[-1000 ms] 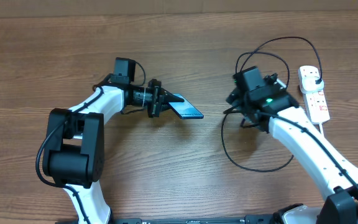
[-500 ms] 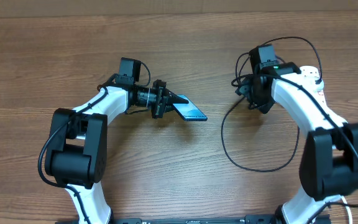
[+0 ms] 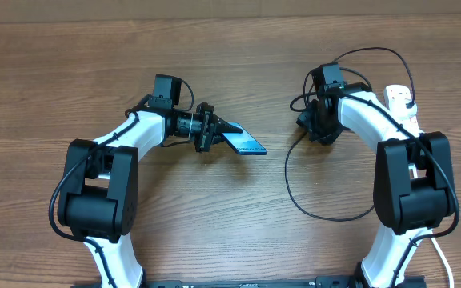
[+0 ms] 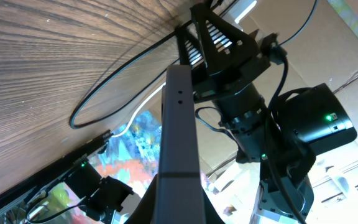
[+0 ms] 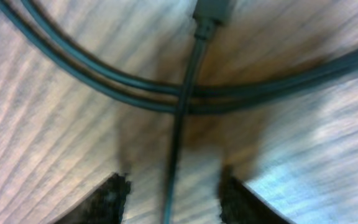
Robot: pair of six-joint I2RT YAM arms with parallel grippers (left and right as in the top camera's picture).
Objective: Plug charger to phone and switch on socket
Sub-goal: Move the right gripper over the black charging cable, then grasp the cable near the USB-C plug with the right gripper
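My left gripper (image 3: 211, 130) is shut on the phone (image 3: 243, 143), a slim slab with a blue screen, and holds it tilted above the table. In the left wrist view the phone (image 4: 179, 137) shows edge-on between the jaws. The charger is a thin black cable (image 3: 326, 210) looping across the right of the table. My right gripper (image 3: 314, 130) points down over it. In the right wrist view the open fingers (image 5: 174, 183) straddle the cable (image 5: 179, 124), with its connector tip (image 5: 213, 9) just ahead. The white socket (image 3: 399, 99) lies at the far right, partly hidden by the right arm.
The right arm (image 4: 247, 99) faces the held phone in the left wrist view. More cable loops (image 5: 104, 78) cross under the right gripper. The socket's thick white cord (image 3: 441, 260) runs down the right edge. The table is brown wood.
The right arm has folded back toward the socket, and its gripper has come down low over the cable near the connector. The left gripper and phone shifted slightly right and then held still.
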